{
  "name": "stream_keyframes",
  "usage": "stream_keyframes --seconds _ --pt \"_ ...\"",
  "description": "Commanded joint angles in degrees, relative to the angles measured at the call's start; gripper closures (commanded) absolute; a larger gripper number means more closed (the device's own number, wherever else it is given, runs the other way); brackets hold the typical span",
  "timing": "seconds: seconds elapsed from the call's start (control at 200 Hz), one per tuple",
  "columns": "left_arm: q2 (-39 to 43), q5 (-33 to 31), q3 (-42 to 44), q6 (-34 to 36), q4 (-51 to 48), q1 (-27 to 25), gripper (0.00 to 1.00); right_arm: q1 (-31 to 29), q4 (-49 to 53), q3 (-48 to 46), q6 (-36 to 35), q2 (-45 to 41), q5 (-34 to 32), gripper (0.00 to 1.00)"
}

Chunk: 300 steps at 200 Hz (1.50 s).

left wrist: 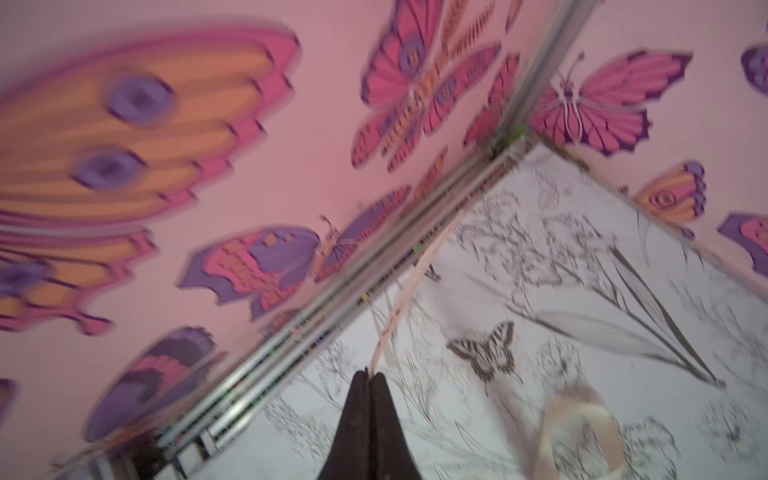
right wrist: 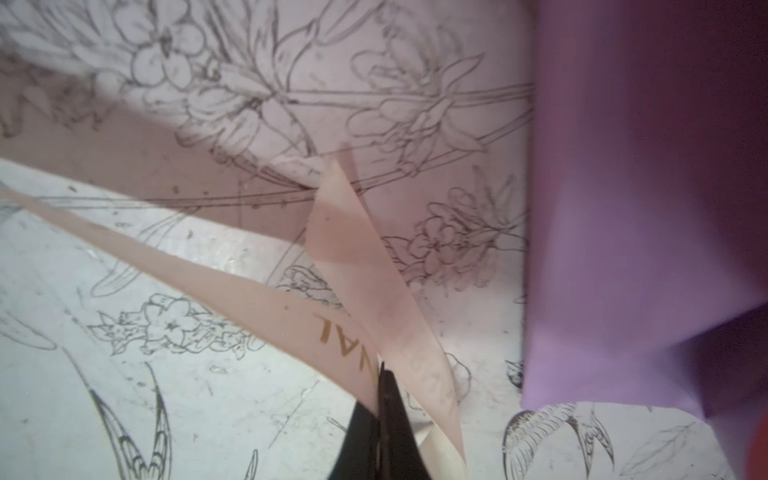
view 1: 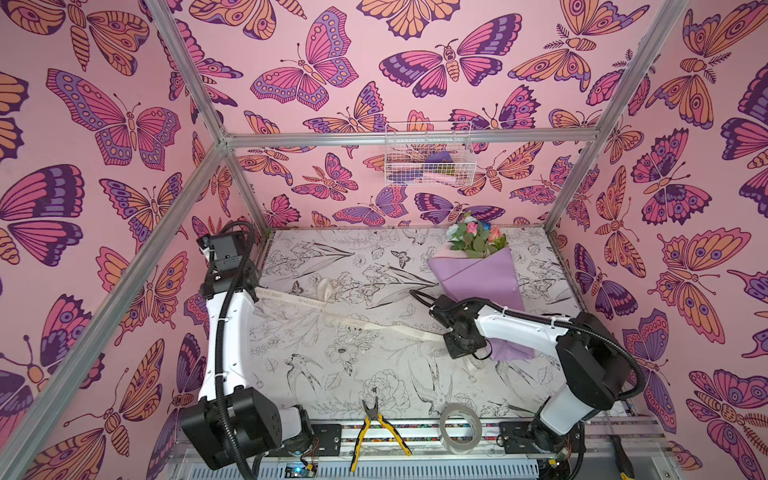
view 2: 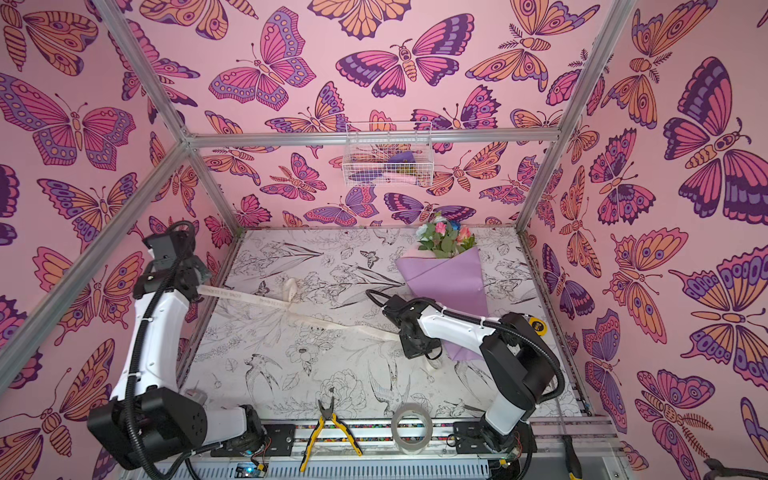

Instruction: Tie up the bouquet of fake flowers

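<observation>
Surface: one (view 1: 316,374); pale, printed with black line-drawn flowers and birds; it carries the bouquet.
Arms: two; the left one reaches along the left edge of the surface, the right one leans in from the front right corner over the narrow end of the bouquet.
Bouquet: one (view 1: 478,278) (view 2: 451,278); a lilac paper cone lying on the right rear of the surface; wide end toward the back wall, narrow end toward the front under the right arm.
Ribbon: one (view 1: 365,322) (view 2: 332,322); cream with gold lettering; it runs across the surface from one pincer to the other, beside the cone and not around it; a small loop stands up nearer its left end.
Wire basket: one (view 1: 399,166); white, hung on the back wall.
Tape roll: one (view 1: 459,408); at the front edge.
Pliers: one pair (view 1: 372,411); yellow handles, left of the tape.
Fake flowers: four heads (view 1: 478,237); pale, pink, blue, coral, among green leaves at the cone's wide end.
Left pincer: one (left wrist: 369,376); clenched on the ribbon (left wrist: 409,286); well apart from the bouquet.
Right pincer: one (right wrist: 381,368); clenched on the ribbon (right wrist: 232,278); just beside the bouquet's (right wrist: 644,249) narrow end.
</observation>
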<state>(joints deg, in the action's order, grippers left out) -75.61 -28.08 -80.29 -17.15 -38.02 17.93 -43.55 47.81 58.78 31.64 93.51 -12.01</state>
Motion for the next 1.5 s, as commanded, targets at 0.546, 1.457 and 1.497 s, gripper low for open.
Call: stream_keyframes --seconds 0.546,1.457,1.497 --pt "-8.0 4.6 -4.9 2.1 -0.9 0.9 0.16 2.0 8.2 0.4 3.1 -9.6 8.7 0.43" --pt "-38.7 45.2 -8.2 -29.3 32.8 -55.5 0.01 49.9 -3.4 15.9 -14.5 -2.3 12.8 0.05" --pt "-41.7 45.8 -10.2 -29.6 32.8 -56.4 0.01 51.3 -2.9 17.3 -14.7 0.6 14.3 0.05"
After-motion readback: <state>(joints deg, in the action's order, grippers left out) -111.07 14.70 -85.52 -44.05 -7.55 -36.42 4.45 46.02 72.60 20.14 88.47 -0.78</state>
